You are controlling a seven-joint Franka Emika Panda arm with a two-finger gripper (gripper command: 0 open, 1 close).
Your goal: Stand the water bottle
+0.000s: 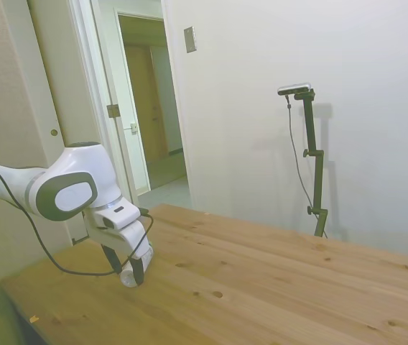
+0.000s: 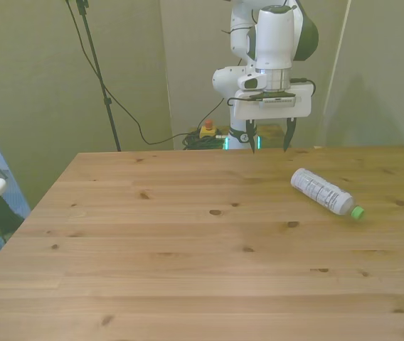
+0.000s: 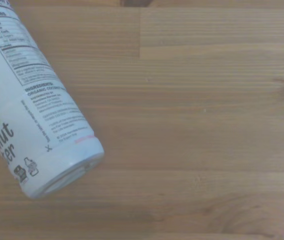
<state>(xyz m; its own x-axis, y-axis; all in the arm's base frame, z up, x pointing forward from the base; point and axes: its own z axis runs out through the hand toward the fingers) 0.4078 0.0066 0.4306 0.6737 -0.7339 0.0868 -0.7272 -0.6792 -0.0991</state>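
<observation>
A white robot arm hangs above the far edge of a wooden table (image 2: 188, 234), its gripper (image 2: 267, 135) pointing straight down with the two dark fingers spread apart and nothing between them. The water bottle (image 2: 326, 192) lies on its side on the bare wood, toward the front view's right and nearer the camera than the gripper, with its base end almost directly below the gripper. Its green cap (image 2: 358, 212) points toward the camera and the front view's right, and its flat base points back toward the robot. The wrist view shows the bottle's base end and white printed label (image 3: 27, 115) close up, lying at a slant across the wood grain. The side view shows the gripper low over the table, with the bottle partly visible just below and behind the fingers. The task looks barely begun: the bottle is not yet grasped or lifted. The main risk is that the round, light bottle rolls away if a finger nudges it before both close on it. A grasp across the smooth label may also slip as the bottle is tipped upright. Set down off-centre on its base, it could topple again.
</observation>
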